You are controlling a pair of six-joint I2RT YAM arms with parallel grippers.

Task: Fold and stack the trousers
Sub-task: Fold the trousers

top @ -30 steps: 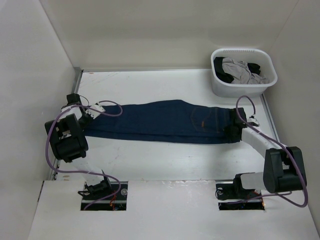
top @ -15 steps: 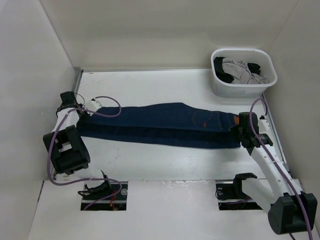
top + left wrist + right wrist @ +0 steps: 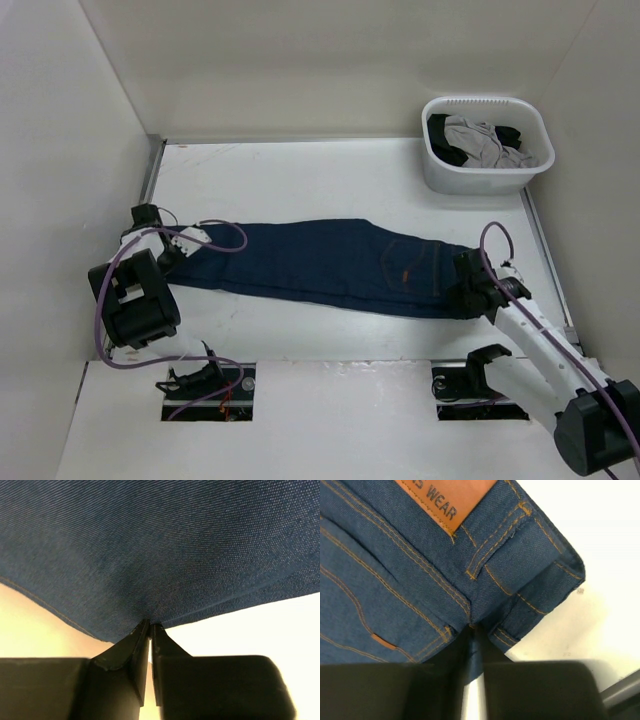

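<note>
Trousers (image 3: 330, 262) stretched flat across counter (image 3: 300, 170), left claw (image 3: 150, 626) pinched on hem, right claw (image 3: 472, 629) clamped on waistband.

Trousers (image 3: 330, 265) matt woven denim; waist patch (image 3: 447, 495) smooth; left fingers (image 3: 127, 652) matt plastic.

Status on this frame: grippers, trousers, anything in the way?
Left gripper shut on leg end. Right gripper shut on waistband. Trousers stretched full length on table. Basket at far right, clear of them.

One pair of trousers (image 3: 330, 260), one basket (image 3: 480, 182)
</note>
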